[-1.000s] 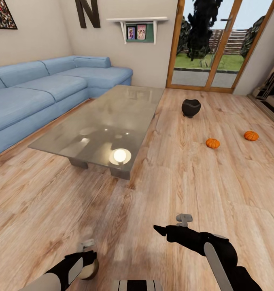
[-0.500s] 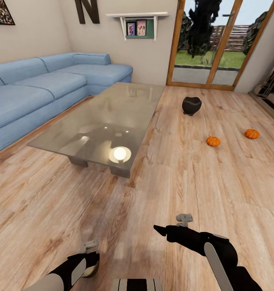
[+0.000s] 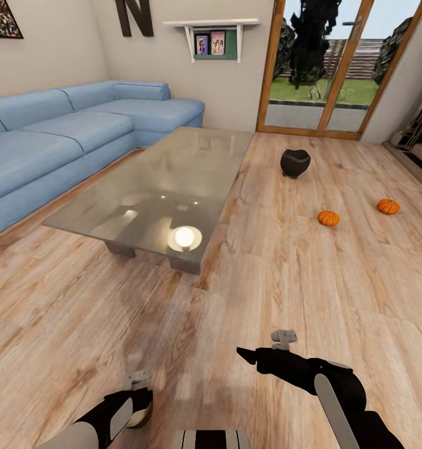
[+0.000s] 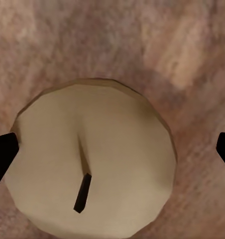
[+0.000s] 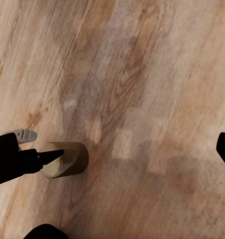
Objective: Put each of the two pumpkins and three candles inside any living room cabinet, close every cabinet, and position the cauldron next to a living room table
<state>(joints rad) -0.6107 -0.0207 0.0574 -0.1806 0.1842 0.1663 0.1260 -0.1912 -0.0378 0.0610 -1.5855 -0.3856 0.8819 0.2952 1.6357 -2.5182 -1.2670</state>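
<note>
Two orange pumpkins [image 3: 328, 217] [image 3: 388, 206] lie on the wood floor at the right, well ahead of me. The black cauldron [image 3: 295, 163] stands on the floor beyond them, a short way right of the grey coffee table [image 3: 167, 181]. My left gripper [image 3: 138, 404] hangs low at the bottom left, open over a pale candle [image 3: 139, 414]. In the left wrist view the candle's wick end [image 4: 92, 164] sits between the two fingertips, and the candle [image 5: 67, 159] also appears in the right wrist view. My right gripper [image 3: 251, 357] stands open above bare floor.
A blue corner sofa [image 3: 61, 143] runs along the left wall behind the table. Glass doors [image 3: 323, 68] close the far end. A dark low piece of furniture [image 3: 419, 140] is cut off at the right edge. Open floor lies between me and the pumpkins.
The whole view shifted slightly a second ago as the camera moved, then held still. The left gripper is still open over the candle and the right stays open.
</note>
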